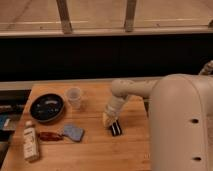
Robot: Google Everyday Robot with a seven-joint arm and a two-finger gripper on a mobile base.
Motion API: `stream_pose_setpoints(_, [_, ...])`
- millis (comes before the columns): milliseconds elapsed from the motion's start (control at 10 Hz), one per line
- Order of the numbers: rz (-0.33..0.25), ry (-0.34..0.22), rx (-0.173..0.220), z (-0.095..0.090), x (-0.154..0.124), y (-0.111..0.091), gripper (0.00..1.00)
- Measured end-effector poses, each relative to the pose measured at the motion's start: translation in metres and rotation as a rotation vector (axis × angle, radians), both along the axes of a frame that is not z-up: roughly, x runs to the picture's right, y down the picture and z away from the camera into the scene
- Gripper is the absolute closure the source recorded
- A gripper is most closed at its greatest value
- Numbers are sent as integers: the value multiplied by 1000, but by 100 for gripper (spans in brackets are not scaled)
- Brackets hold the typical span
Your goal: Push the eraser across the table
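Observation:
The eraser, a small black block with white stripes, lies on the light wooden table, right of the middle. My gripper hangs from the white arm directly over the eraser's left end and touches or nearly touches it. The big white arm body fills the right side of the view and hides the table's right edge.
A clear plastic cup stands at the back of the table. A black round dish sits at the back left. A blue-grey flat pad, a reddish-brown oblong object and a small bottle lie at the front left.

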State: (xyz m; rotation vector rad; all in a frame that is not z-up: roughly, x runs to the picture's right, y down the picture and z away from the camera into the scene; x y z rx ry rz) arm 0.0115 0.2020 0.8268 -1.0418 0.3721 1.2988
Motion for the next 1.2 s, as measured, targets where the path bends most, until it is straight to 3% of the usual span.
stream_pose_setpoints(400, [53,84,26,-4,40,-5,100])
stream_pose_setpoints(700, [91,137,49,-17,67,-7,100])
stream_pose_setpoints(900, [123,135,96,-28,76,-13,100])
stream_pose_setpoints(1100, [114,108,182,-55,69,-30,100])
stream_pose_setpoints(1200, [109,105,192,-58,68,-32,100])
